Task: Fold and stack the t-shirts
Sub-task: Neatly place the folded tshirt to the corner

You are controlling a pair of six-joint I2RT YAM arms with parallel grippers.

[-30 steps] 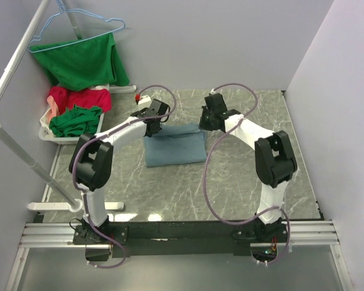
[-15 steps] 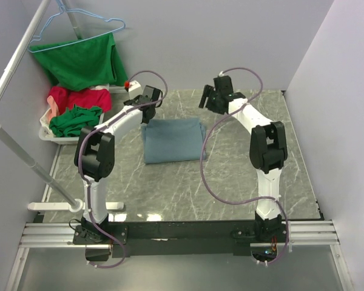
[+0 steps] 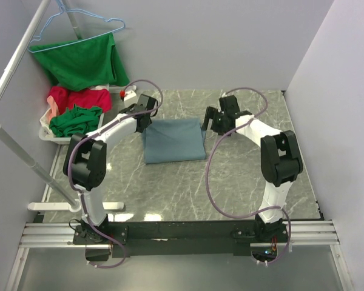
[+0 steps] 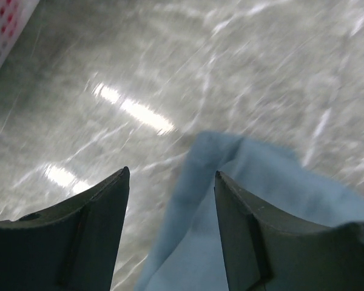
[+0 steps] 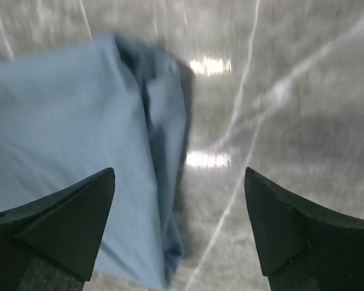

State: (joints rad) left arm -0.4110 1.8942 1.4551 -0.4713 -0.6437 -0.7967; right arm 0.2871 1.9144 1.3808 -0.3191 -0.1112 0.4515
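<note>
A folded grey-blue t-shirt (image 3: pixel 173 139) lies flat on the marble table, also seen as blue cloth (image 4: pixel 255 200) in the left wrist view and as a folded edge (image 5: pixel 79 151) in the right wrist view. My left gripper (image 3: pixel 147 108) hovers open over the shirt's far left corner, holding nothing (image 4: pixel 170 176). Above the shirt's far right corner my right gripper (image 3: pixel 213 118) stands wide open and empty (image 5: pixel 179 173). A green t-shirt (image 3: pixel 85 60) hangs on a hanger at the far left. Red (image 3: pixel 79 97) and dark green (image 3: pixel 76 120) t-shirts lie in a basket.
A white basket (image 3: pixel 47 134) sits at the table's left edge. A white clothes rack pole (image 3: pixel 15 66) runs diagonally on the left, its foot (image 3: pixel 73 206) on the table. A small white and red part sits on my left arm.
Both grippers were shut on the shirt's far corners a second ago. They have let go and opened, and the folded shirt now lies released on the table.
</note>
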